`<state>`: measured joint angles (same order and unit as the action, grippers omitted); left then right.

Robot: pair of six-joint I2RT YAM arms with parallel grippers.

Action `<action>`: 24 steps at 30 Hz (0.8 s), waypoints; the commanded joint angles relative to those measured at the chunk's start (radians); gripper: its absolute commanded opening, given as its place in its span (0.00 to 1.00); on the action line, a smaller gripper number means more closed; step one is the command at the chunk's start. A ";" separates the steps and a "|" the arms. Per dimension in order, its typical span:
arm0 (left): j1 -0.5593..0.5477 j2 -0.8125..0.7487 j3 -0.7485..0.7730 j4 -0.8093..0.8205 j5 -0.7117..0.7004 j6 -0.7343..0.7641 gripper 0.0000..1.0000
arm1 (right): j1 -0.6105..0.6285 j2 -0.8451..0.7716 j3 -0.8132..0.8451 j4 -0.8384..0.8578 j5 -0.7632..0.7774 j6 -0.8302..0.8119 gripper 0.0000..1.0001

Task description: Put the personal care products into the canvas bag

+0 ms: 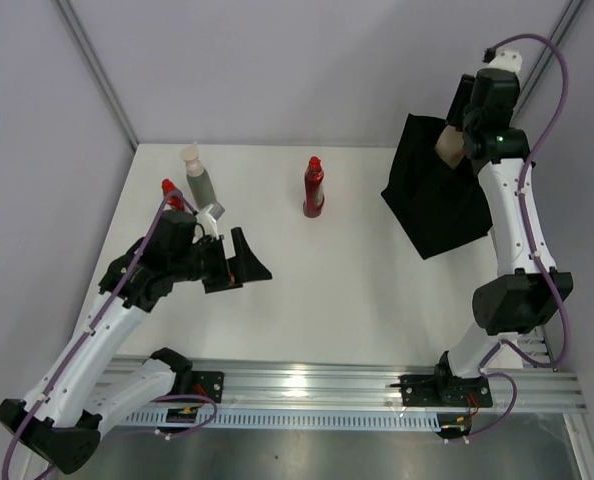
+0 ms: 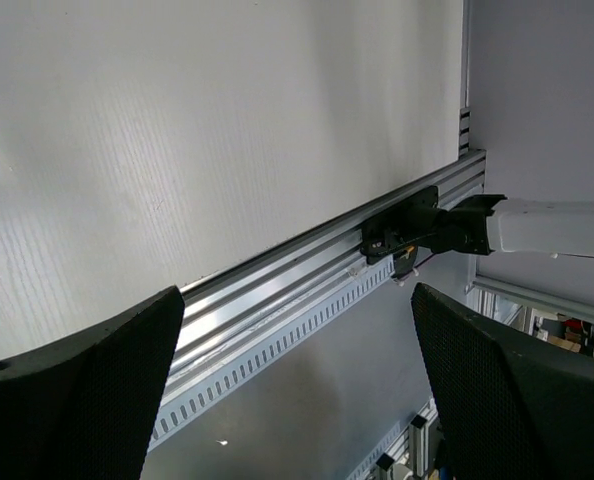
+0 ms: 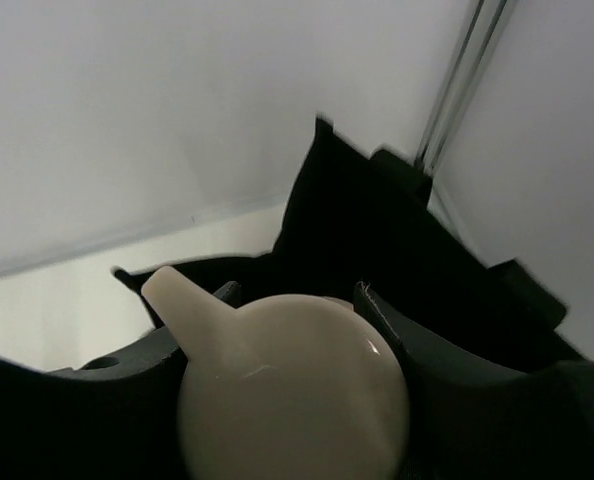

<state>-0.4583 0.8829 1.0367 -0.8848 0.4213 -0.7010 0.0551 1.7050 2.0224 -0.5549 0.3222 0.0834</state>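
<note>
Right gripper [image 1: 453, 142] was closed on the beige bottle [image 3: 292, 395], with one finger [image 3: 97, 400] pressed against each side of the body and the spout pointed off to one side in the wrist view. Bottle and gripper were held up at the top of the canvas bag [image 1: 439, 205], at its far right corner as seen from above. Whether the bottle touched the fabric could not be told. The bag's black floppy edges were seen directly behind the bottle from the right wrist. The bag itself was stood on the table [image 1: 357, 300], right beside the right arm's forearm. Left gripper [image 1: 239, 266] was spread fully open with nothing held. It was well to the left of the bag and nearer the arms' bases than the bag was. Bare table and the aluminium rail [image 2: 307, 270] were seen between its fingers from the left wrist. The all-red bottle [image 1: 314, 188] was stood upright to the left of the bag, clearly apart from it. The grey-green bottle [image 1: 198, 182] with cream cap was further left of the bag and appeared upright. The red-capped bottle [image 1: 170, 191] was furthest left from the bag, mostly hidden behind the left arm.
</note>
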 commanded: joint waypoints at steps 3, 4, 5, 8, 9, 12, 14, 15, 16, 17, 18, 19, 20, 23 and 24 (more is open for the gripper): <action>-0.005 0.007 -0.010 -0.019 -0.016 -0.022 0.99 | -0.031 -0.093 -0.167 0.259 -0.008 -0.005 0.00; -0.003 0.008 -0.007 -0.025 -0.018 -0.017 0.99 | -0.035 -0.102 -0.192 0.263 -0.005 -0.005 0.00; -0.005 0.008 -0.001 -0.032 -0.021 -0.017 0.99 | -0.040 -0.107 -0.218 0.279 -0.011 -0.001 0.00; -0.005 0.002 0.000 -0.051 -0.038 -0.022 0.99 | -0.046 -0.143 -0.338 0.320 -0.021 0.010 0.00; -0.003 -0.004 -0.003 -0.049 -0.041 -0.029 0.99 | -0.078 -0.160 -0.391 0.329 -0.026 0.018 0.00; -0.005 -0.013 -0.015 -0.045 -0.036 -0.040 0.99 | -0.084 -0.174 -0.445 0.346 -0.046 0.027 0.00; -0.003 -0.015 -0.020 -0.043 -0.038 -0.045 0.99 | -0.086 -0.176 -0.470 0.342 -0.066 0.027 0.00; -0.005 -0.015 -0.020 -0.043 -0.038 -0.045 1.00 | -0.086 -0.173 -0.476 0.340 -0.067 0.026 0.00; -0.005 -0.013 -0.018 -0.043 -0.039 -0.045 0.99 | -0.086 -0.170 -0.482 0.337 -0.066 0.023 0.00; -0.003 -0.013 -0.020 -0.043 -0.041 -0.045 0.99 | -0.086 -0.166 -0.490 0.326 -0.058 0.024 0.00; -0.003 -0.013 -0.018 -0.043 -0.042 -0.046 0.99 | -0.086 -0.160 -0.493 0.317 -0.054 0.024 0.00; -0.005 -0.013 -0.018 -0.042 -0.042 -0.048 0.99 | -0.086 -0.157 -0.498 0.309 -0.051 0.024 0.00; -0.003 -0.015 -0.018 -0.040 -0.044 -0.048 0.99 | -0.086 -0.154 -0.502 0.297 -0.040 0.026 0.00; -0.005 -0.016 -0.020 -0.039 -0.049 -0.054 0.99 | -0.087 -0.153 -0.522 0.283 -0.029 0.029 0.00; -0.003 -0.019 -0.023 -0.037 -0.049 -0.057 0.99 | -0.089 -0.153 -0.534 0.280 -0.029 0.030 0.03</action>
<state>-0.4583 0.8814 1.0233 -0.9306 0.3836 -0.7341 -0.0280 1.6222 1.4857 -0.3824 0.2680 0.1020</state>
